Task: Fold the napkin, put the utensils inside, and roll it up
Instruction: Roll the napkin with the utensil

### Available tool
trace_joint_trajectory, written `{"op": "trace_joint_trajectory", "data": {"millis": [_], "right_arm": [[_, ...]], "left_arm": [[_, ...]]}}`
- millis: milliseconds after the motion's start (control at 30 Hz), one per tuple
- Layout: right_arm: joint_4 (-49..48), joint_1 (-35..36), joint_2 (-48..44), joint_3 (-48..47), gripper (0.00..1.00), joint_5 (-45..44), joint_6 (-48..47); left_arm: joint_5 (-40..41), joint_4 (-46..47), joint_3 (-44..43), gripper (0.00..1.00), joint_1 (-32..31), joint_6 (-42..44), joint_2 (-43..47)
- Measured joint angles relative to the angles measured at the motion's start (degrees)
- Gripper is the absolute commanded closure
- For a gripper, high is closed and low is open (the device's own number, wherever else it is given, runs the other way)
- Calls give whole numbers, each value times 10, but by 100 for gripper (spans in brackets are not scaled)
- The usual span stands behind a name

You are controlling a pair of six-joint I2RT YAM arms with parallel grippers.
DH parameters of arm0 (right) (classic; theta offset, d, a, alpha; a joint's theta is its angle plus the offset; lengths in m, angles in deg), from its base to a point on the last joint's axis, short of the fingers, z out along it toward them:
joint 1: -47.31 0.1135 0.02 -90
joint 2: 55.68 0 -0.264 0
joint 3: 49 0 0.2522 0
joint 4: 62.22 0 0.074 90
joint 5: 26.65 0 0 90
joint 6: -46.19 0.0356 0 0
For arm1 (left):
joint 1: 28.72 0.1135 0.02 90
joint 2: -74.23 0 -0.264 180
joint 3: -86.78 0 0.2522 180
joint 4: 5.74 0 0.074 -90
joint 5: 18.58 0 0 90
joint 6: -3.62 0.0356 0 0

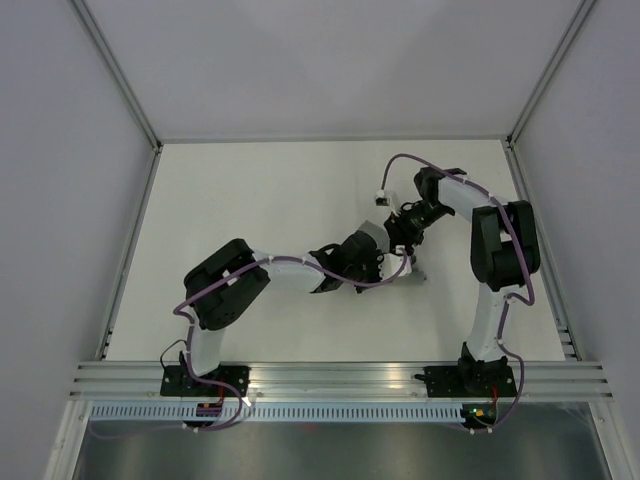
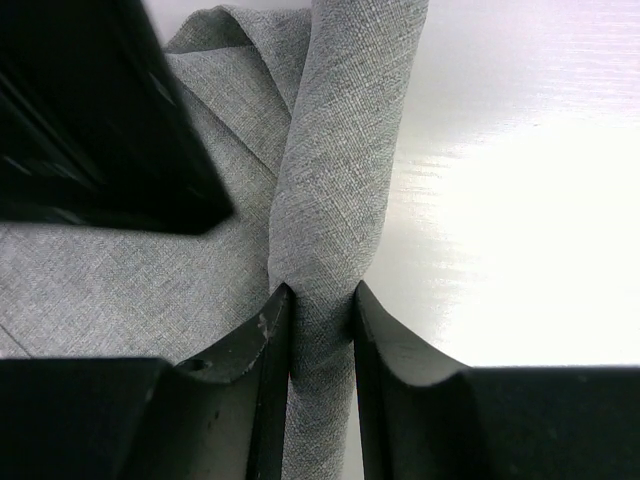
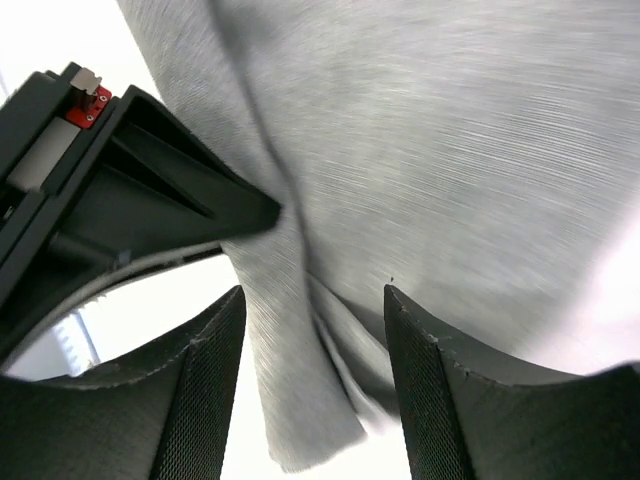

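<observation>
Napkin (image 2: 340, 180): grey, rolled into a band, on the tabletop (image 1: 260, 190), right of centre.
Left gripper (image 2: 320, 300): pinched on the roll, likely to keep it wound.
Right gripper (image 3: 315, 300): jaws apart, straddling the cloth, holding nothing.
Utensils: not visible, perhaps wrapped inside.

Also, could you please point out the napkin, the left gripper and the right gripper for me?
napkin (image 2: 340, 150), left wrist view, on the folded ridge.
left gripper (image 2: 320, 300), left wrist view, midway between its fingertips, pinching the fold.
right gripper (image 3: 312, 300), right wrist view, midway between its spread fingertips.
</observation>
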Motion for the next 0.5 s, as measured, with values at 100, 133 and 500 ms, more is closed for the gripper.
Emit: {"op": "trace_joint_trajectory", "data": {"millis": [100,133,500], "right_arm": [[-23,-29,-31,1,37,2,12],[-31,-39,-42,3,37,5,17],[-169,-146,-252,180,31,4,20]], "left_arm": [[-28,-17,-12,98,12,-5,-4],[-41,-25,-19,98,17,-8,-7],[-265,-164,-149,98,104,-56,-84]]}}
